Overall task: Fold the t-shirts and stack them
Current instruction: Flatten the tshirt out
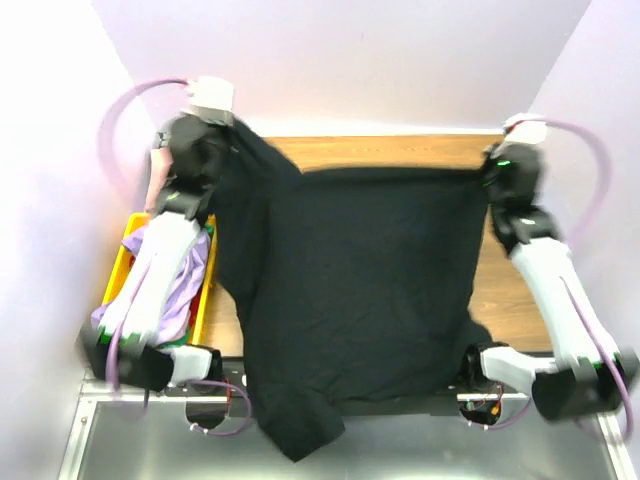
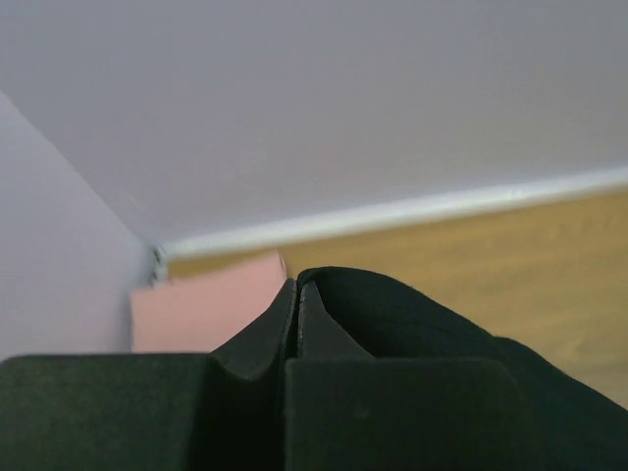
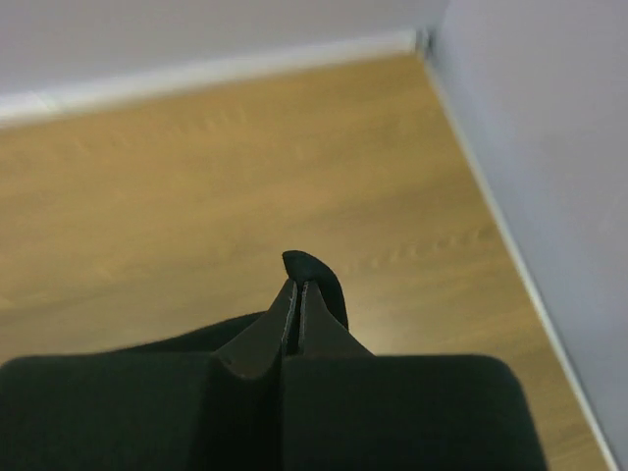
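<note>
My left fingers (image 2: pixel 297 287) were closed tight on a fold of the black t-shirt (image 1: pixel 360 280), the cloth bunched over and to the right of their tips. My right fingers (image 3: pixel 297 287) were shut as well, pinching a small tab of the same black cloth that stuck up just past them. From above, the shirt stretched between my two grips: my left one near the far left corner of the counter (image 1: pixel 510 290), my right one near the far right corner, and the shirt's far edge sloped down from the left one, then ran nearly straight to the right one. The rest of it covered the middle of the counter, and its near end spilled over the near edge, one corner drooping lowest toward the left.

The pink t-shirt (image 2: pixel 206 309) showed just beyond my left fingertips, toward the far left corner. The lavender t-shirt (image 1: pixel 185 285) lay crumpled in the yellow crate (image 1: pixel 125 250) at the counter's left edge, partly hidden under my left arm.
</note>
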You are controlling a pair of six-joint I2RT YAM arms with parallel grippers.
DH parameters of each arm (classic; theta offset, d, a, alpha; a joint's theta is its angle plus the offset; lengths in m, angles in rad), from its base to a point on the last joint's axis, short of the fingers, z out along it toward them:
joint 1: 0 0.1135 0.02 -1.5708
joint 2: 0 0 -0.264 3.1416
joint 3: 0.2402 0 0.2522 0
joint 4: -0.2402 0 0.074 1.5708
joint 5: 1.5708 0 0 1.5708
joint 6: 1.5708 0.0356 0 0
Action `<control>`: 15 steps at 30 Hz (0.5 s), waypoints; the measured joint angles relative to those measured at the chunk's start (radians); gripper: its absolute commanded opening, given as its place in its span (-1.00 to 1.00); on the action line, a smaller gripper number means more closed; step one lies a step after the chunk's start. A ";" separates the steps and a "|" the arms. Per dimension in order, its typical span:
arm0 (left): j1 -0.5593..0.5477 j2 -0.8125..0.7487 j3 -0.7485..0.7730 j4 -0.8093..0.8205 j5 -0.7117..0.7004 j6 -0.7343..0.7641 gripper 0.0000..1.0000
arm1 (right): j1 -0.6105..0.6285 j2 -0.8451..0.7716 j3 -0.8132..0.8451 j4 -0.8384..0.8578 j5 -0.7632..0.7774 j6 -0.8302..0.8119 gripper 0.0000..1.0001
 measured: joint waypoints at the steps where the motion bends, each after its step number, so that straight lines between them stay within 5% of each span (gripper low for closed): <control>1: 0.000 0.052 -0.033 0.013 0.006 0.000 -1.00 | 0.000 0.035 -0.052 0.039 0.015 0.006 -0.99; 6: 0.000 0.422 -0.039 0.060 0.043 -0.009 -1.00 | -0.005 0.332 -0.276 0.285 0.095 0.051 -0.99; 15: 0.000 0.734 0.135 0.097 0.083 -0.024 -1.00 | -0.037 0.772 -0.177 0.498 0.147 0.055 -0.99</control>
